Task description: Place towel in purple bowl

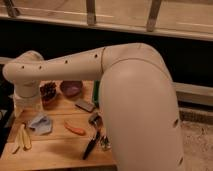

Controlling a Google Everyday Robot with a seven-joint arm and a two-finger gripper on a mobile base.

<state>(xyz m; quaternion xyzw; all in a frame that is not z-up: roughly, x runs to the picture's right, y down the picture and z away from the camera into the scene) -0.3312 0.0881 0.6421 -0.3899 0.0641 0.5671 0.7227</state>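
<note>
The gripper (26,106) hangs at the left of the wooden table (55,152), high above it. I cannot tell if it is open. The purple bowl (71,88) stands farther back.

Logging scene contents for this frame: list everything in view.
table: 1, light wood, bottom left
towel: 1, grey-blue, crumpled, left part of the table
purple bowl: 1, purple, back of the table
dish of dark red pieces: 1, just left of the purple bowl
carrot: 1, orange, mid-table
yellow strips: 2, yellow, front left
dark block: 1, grey, in front of the purple bowl
black-handled utensil: 1, front, beside the arm
arm: 1, white, fills the right side and reaches left
gripper: 1, white, left end, high above the table
</note>
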